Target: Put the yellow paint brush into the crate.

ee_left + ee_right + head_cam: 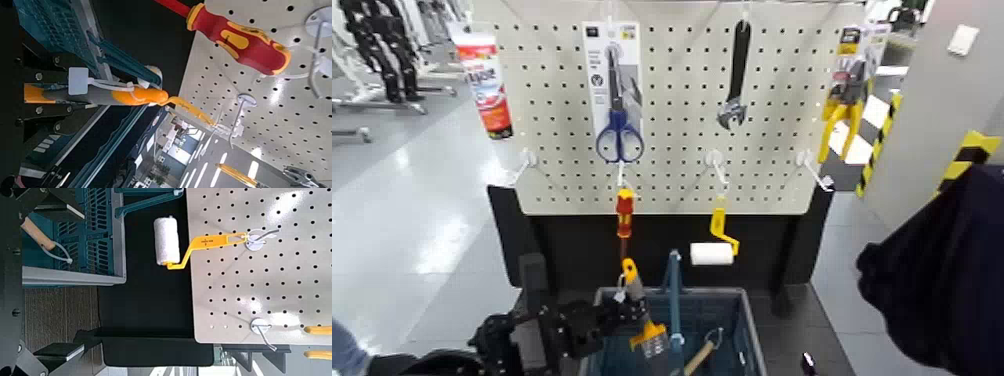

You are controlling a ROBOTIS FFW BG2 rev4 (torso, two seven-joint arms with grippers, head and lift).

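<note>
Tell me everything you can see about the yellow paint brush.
The brush has a grey handle tipped orange-yellow, a yellow band and wide bristles, with a white tag on the handle. It tilts bristles-down over the crate, handle top by the rim. The left gripper is at its handle; whether it grips is unclear.

Across the upper view, a pale perforated pegboard (672,100). Along its upper row, from left to right: a red-and-white tube (487,95), blue-handled scissors (619,135) against a white card, a dark-handled adjustable wrench (734,85), yellow-handled pliers (847,115). Beneath the scissors, a red-and-yellow screwdriver (624,215), shaft downward; beneath the wrench, a yellow-handled mini roller (720,225) with a white sleeve. At far left and far right of the lower row, white hooks (529,157). Lower down, a wooden handle (699,358), tilted, with a cord loop.
</note>
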